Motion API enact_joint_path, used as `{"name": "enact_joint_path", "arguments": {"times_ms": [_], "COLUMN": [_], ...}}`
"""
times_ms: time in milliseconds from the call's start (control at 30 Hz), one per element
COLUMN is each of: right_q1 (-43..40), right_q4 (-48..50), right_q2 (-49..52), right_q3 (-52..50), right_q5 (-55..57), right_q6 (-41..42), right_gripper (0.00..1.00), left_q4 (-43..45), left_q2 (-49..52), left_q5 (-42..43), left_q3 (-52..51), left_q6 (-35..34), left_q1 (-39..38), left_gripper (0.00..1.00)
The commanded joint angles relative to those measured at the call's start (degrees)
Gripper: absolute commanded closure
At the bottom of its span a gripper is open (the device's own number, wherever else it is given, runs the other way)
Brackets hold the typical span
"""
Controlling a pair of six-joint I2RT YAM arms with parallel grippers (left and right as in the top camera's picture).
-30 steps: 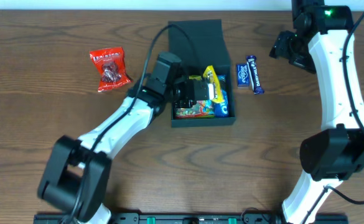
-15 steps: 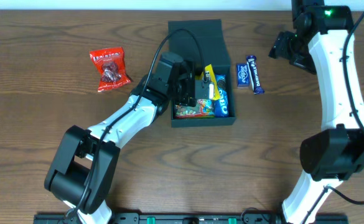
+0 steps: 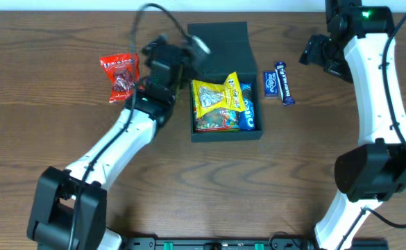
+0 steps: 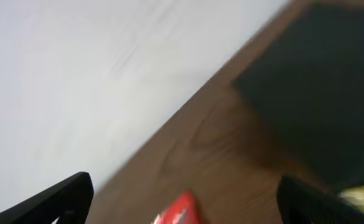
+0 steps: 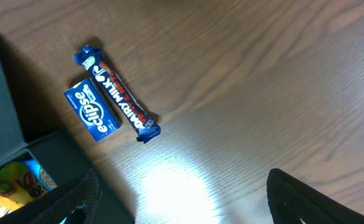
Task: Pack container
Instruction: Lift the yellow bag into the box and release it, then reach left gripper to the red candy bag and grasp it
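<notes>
The container [image 3: 227,135] sits at the middle of the table [image 3: 50,146] with its lid [image 3: 218,43] folded back. Inside we see a yellow packet [image 3: 215,97] on top, a colourful packet [image 3: 216,125] under it and a blue biscuit pack [image 3: 247,112] along the right wall. The left gripper [image 3: 178,54] is blurred from above; it seems to hover between the red packet [image 3: 122,76] and the lid. Its fingers [image 4: 63,196] are spread wide and hold nothing. The right gripper [image 3: 318,53] hangs above the table near the blue gum pack [image 5: 92,111] and the chocolate bar [image 5: 121,102]. Its fingers [image 5: 70,200] are also wide apart and empty.
</notes>
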Motion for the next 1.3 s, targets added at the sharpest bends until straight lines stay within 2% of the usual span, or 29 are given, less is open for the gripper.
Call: {"name": "enact_joint_path", "arguments": {"times_ms": [0, 100, 333, 533, 667, 933, 1000, 1067, 1267], "right_q1": [-0.5, -0.5, -0.5, -0.4, -0.4, -0.4, -0.3, -0.3, -0.4], "right_q4": [0.0, 0.0, 0.3, 0.4, 0.4, 0.1, 0.0, 0.0, -0.1], "right_q2": [-0.6, -0.6, -0.6, -0.6, -0.6, -0.6, -0.6, -0.6, -0.6], "right_q3": [0.8, 0.8, 0.8, 0.8, 0.8, 0.8, 0.8, 0.8, 0.8], "right_q5": [0.4, 0.4, -0.1, -0.5, -0.5, -0.5, -0.5, -0.5, -0.5], "right_q6": [-0.8, -0.8, -0.8, -0.6, -0.6, -0.6, -0.6, -0.6, -0.6], "right_gripper": [0.13, 0.13, 0.11, 0.10, 0.10, 0.10, 0.10, 0.10, 0.10], "left_q4": [-0.3, -2.7, -6.3, -8.9, -8.8, -8.8, -8.6, -8.7, -9.1], "left_q2": [0.0, 0.0, 1.3, 5.8, 9.6, 15.2, 16.1, 17.3, 18.7], "left_q5": [-8.6, -8.6, -1.5, -0.1, 6.8, 7.0, 7.0, 7.1, 7.1], "left_q3": [0.4, 0.4, 0.4, 0.4, 0.4, 0.4, 0.4, 0.4, 0.4], "left_q6": [-17.3, -27.0, -29.5, -44.3, -44.9, -47.3, -47.5, -47.5, -48.8], "left_q1": [4.5, 9.2, 14.5, 18.0, 18.9, 18.9, 18.9, 18.9, 18.9], "left_gripper": [0.05, 0.05, 0.05, 0.05, 0.03, 0.00, 0.08, 0.11, 0.37]}}
